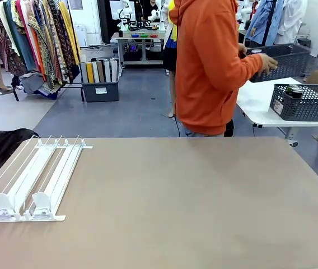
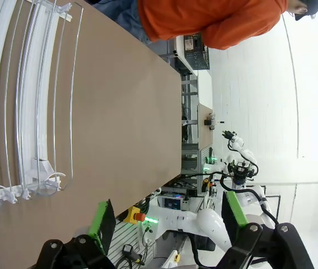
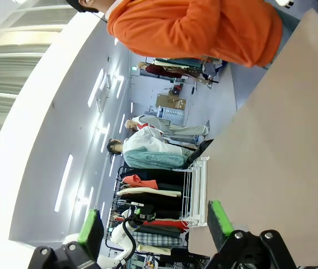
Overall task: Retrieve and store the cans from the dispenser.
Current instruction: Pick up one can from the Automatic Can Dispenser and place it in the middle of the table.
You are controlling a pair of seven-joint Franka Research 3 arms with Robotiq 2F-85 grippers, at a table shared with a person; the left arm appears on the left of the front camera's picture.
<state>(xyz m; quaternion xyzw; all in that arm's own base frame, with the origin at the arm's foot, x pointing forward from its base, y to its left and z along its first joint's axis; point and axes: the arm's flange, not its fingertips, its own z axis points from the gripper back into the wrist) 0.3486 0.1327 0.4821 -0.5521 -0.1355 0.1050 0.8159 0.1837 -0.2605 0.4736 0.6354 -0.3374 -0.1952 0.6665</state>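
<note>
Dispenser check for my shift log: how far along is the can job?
Done: nothing visibly. The dispenser lanes look empty. In hand: a person holds a grey basket at the far table; both grippers are open, idle. Left: apparently everything.

Both the left gripper (image 2: 167, 218) and right gripper (image 3: 156, 224) hang with jaws wide apart, apparently holding nothing.

We count one dispenser (image 1: 33, 179) with two white pusher blocks (image 1: 3, 203) near the bench's left edge, and one dark basket (image 1: 304, 102) on the far white table.
</note>
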